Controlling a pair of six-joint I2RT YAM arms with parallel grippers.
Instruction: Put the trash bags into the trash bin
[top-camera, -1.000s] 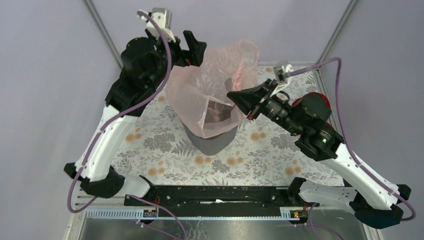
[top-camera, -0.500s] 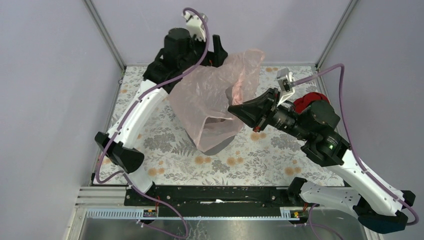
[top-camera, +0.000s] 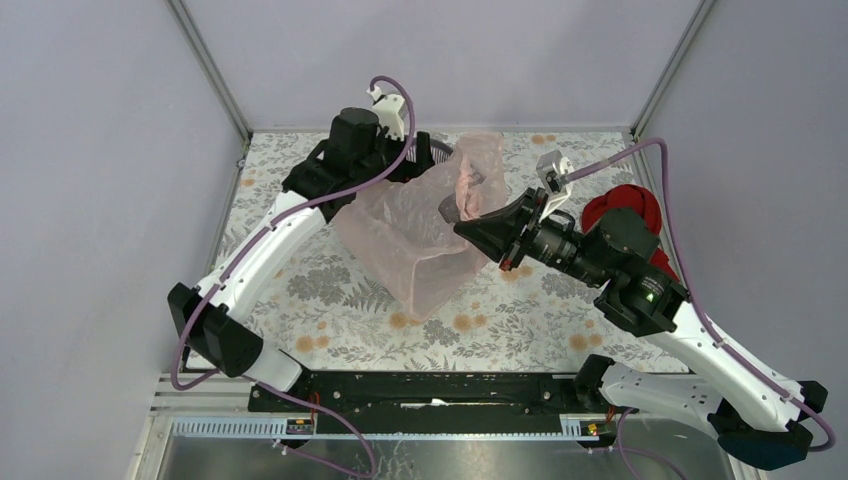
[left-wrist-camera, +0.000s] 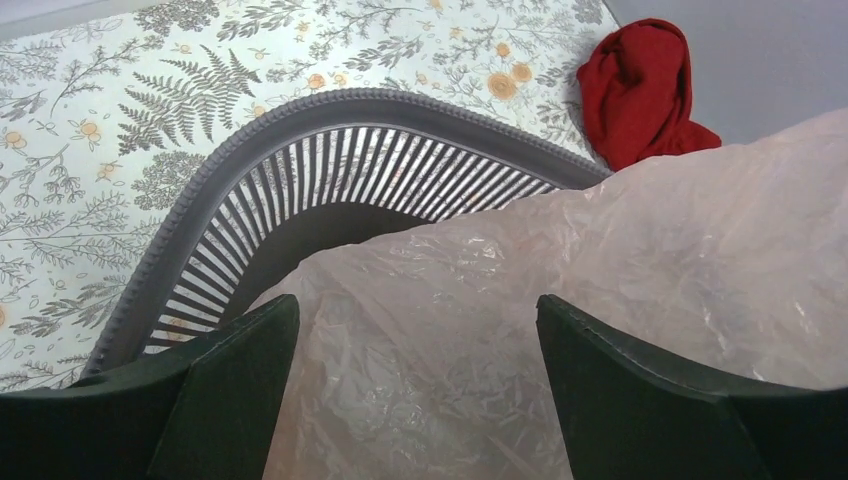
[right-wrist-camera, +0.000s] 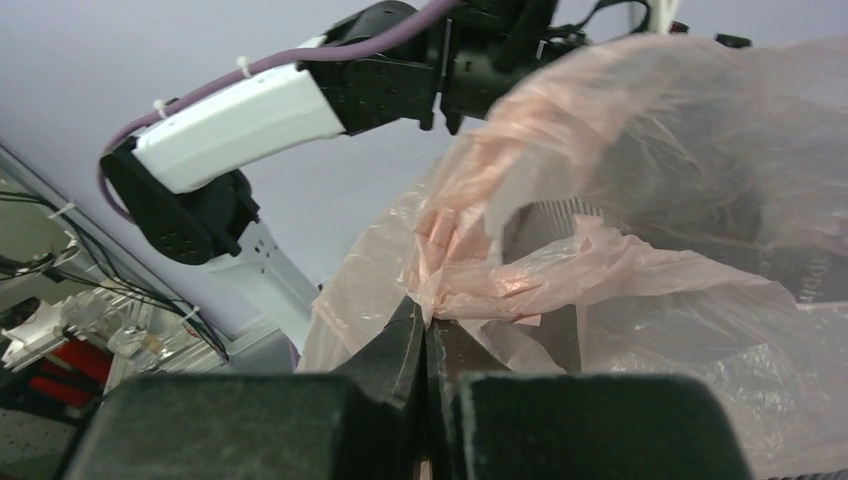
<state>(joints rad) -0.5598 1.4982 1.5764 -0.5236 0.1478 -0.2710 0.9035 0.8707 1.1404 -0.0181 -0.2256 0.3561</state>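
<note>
The pale-pink trash bag (top-camera: 410, 235) is draped over the trash bin and hides most of it. Only a piece of the bin's far rim (top-camera: 438, 148) shows from above. My left gripper (top-camera: 420, 162) hovers at that far rim, open and empty. In the left wrist view its jaws (left-wrist-camera: 415, 310) stand wide apart over the bag (left-wrist-camera: 600, 270), with the mesh wall and rim (left-wrist-camera: 330, 100) beyond. My right gripper (top-camera: 466, 228) is shut on a bunched edge of the bag (right-wrist-camera: 470, 285) at the bin's right side, and its tips (right-wrist-camera: 425, 322) pinch the film.
A solid red cloth bundle (top-camera: 622, 205) lies on the floral table cover (top-camera: 320, 290) behind the right arm; it also shows in the left wrist view (left-wrist-camera: 640, 90). The left arm (right-wrist-camera: 240, 120) reaches across behind the bag. Enclosure posts stand at the back corners.
My left arm has swung down from high at the back to the bin's far rim. The bag has sunk lower over the bin. My right gripper kept its pinch and shifted slightly.
</note>
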